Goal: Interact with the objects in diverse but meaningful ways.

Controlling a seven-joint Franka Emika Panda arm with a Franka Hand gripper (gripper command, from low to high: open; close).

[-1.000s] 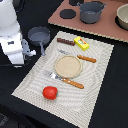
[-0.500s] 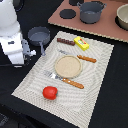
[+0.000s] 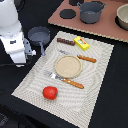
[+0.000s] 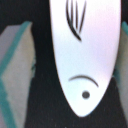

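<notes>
In the wrist view a white fish-like piece (image 4: 82, 55) with dark fin lines, a curved mouth and a dot eye fills the space between my gripper's (image 4: 67, 75) teal-edged fingers (image 4: 17, 65), which are open. The exterior view shows my white arm (image 3: 12, 37) at the left, beside the grey frying pan (image 3: 39, 35); the fingers cannot be made out there. A red tomato (image 3: 49, 92), a brown sausage (image 3: 65, 41) and a yellow packet (image 3: 82, 43) lie on the striped mat (image 3: 30, 80). The grey pot (image 3: 91, 12) stands on the brown board behind.
A round tan plate (image 3: 67, 65) sits mid-mat between an orange-handled knife (image 3: 72, 82) and fork (image 3: 85, 58). On the brown board (image 3: 100, 27) are dark round burners (image 3: 67, 14) and a tan bowl (image 3: 123, 17). The table around is black.
</notes>
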